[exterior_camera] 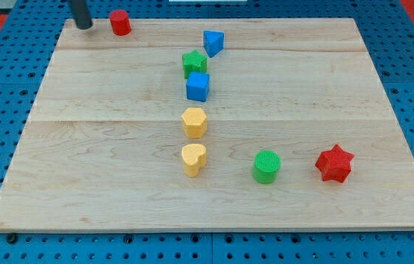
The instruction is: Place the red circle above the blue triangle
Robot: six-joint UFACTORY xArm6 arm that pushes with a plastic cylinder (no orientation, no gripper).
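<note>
The red circle [120, 22] stands near the board's top left corner. The blue triangle [213, 42] lies to the right of it, near the top middle. My tip [83, 26] is at the top left, just left of the red circle, a small gap apart from it. The rod goes up out of the view.
A green star [194, 62] and a blue cube [198, 86] sit just below the blue triangle. A yellow hexagon [194, 122] and a yellow heart [193, 158] continue that column. A green circle [266, 166] and a red star [335, 163] lie at the lower right. The wooden board [82, 169] ends close to my tip.
</note>
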